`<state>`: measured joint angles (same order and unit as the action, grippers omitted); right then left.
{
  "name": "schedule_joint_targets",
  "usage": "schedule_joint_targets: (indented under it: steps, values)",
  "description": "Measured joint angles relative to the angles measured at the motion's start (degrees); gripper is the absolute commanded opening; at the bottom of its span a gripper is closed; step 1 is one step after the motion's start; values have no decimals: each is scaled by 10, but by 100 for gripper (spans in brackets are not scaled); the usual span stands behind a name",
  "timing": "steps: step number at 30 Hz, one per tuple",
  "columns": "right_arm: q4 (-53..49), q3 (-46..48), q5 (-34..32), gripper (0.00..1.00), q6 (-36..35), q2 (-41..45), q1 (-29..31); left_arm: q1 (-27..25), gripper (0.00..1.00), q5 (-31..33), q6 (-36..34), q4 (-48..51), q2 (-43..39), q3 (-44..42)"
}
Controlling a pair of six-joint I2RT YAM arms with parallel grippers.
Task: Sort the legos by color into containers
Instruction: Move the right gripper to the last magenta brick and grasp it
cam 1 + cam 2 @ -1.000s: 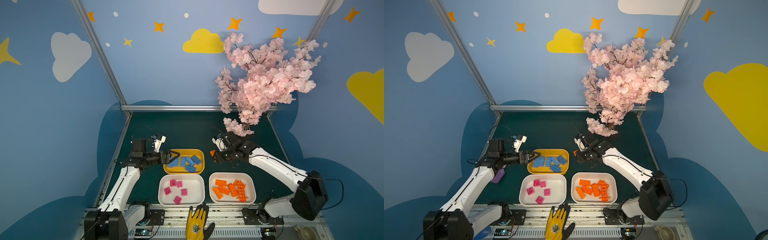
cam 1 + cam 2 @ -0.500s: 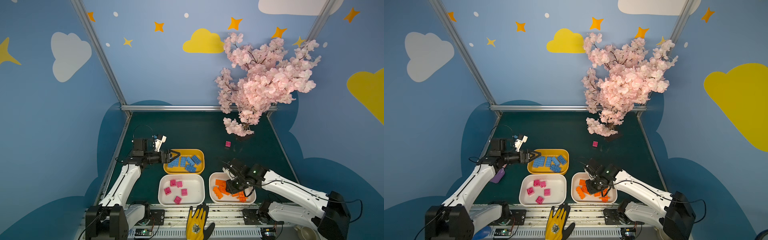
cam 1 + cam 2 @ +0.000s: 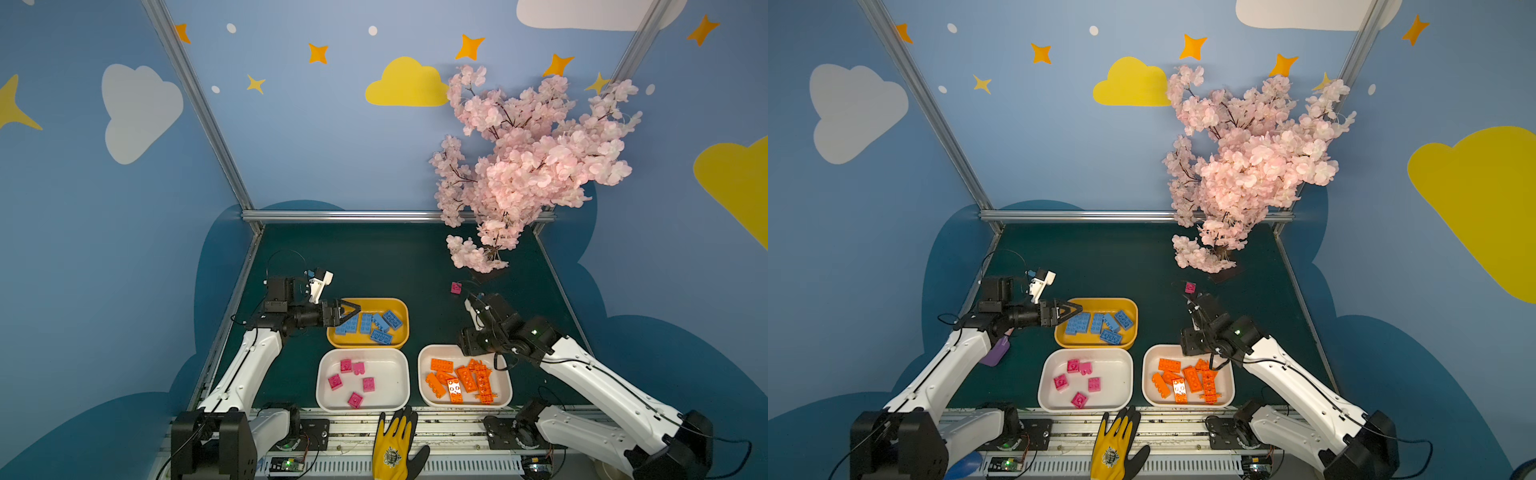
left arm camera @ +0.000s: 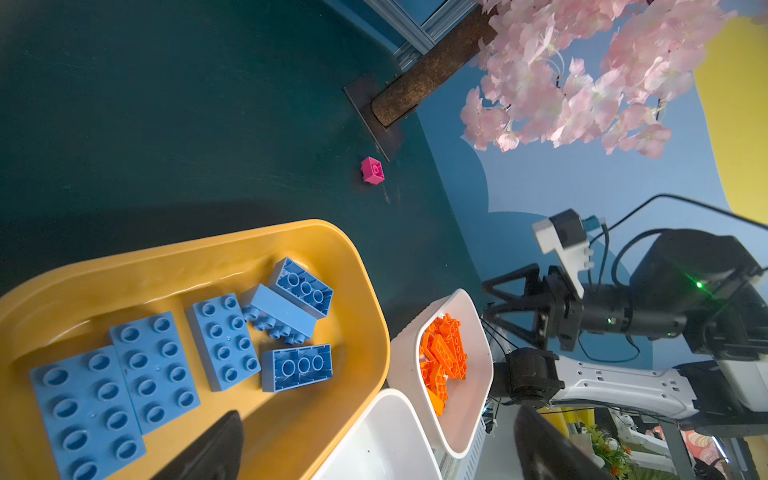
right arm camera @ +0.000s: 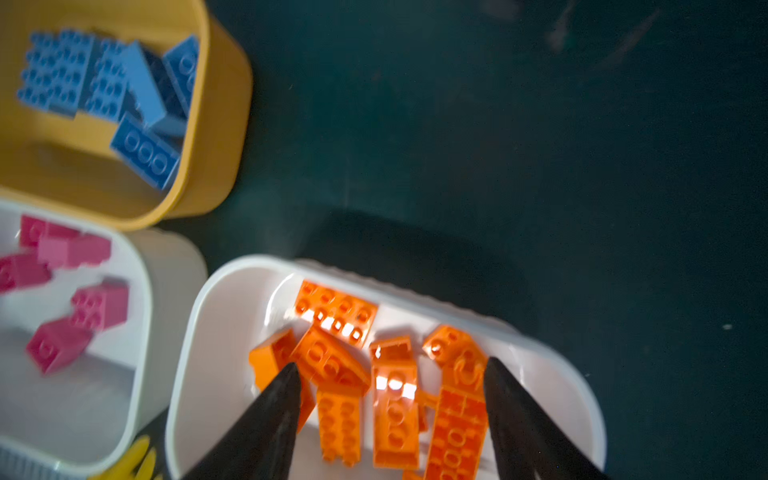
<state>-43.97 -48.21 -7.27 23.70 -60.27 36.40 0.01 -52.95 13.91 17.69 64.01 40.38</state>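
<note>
Dark green table (image 3: 374, 257): right gripper (image 5: 390, 362) angled down, jaws parted, empty, orange legos (image 5: 395, 399) just below in white tray (image 3: 465, 405), lower right in a top view. Left gripper (image 3: 354, 309) wide open, empty, at yellow tray (image 3: 370, 300).

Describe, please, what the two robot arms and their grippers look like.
The left arm and right arm have white shells, with black joint housings and thin black cables looping off. Each wrist carries a white camera mount. The left gripper and right gripper have black fingers, open triangular frames tapering to points. A small green light glows on the right arm.
</note>
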Motion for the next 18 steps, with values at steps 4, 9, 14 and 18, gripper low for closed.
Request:
schedule_joint_targets:
  steps: [4,9,14,18]
  values:
    - [94,0,-20,70,-19,-71,-48,0,100,0,0,-3,0,0]
    - [182,-26,-12,70,-45,-188,-77,0,100,0,0,-4,0,0]
    - [184,-138,0,68,-42,-321,-110,0,100,0,3,-11,0,0]
    - [167,-229,22,67,-26,-412,-134,0,100,0,4,-11,-4,-1]
